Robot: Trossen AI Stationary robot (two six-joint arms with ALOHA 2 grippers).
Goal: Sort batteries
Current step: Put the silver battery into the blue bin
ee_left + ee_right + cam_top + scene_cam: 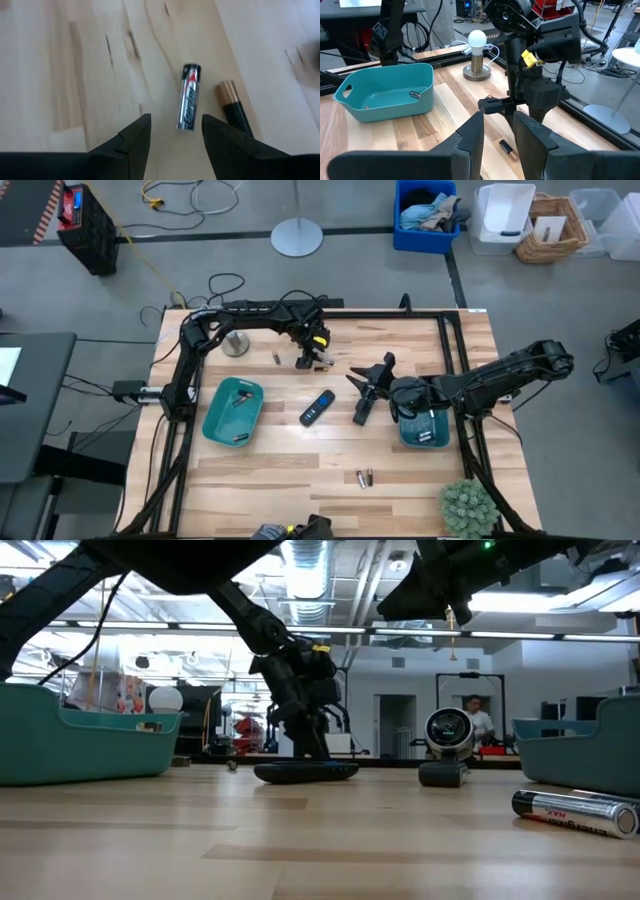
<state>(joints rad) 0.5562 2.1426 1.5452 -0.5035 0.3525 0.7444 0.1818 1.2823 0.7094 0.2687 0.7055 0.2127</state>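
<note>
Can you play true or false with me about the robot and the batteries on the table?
1. The left tool is open above a silver battery lying on the wooden table. True.
2. The left teal plastic tray is upside down. False: it sits upright.
3. The flat black remote control lies between the two trays. True.
4. The right tool grips the black flashlight. False: it is open and holds nothing.
</note>
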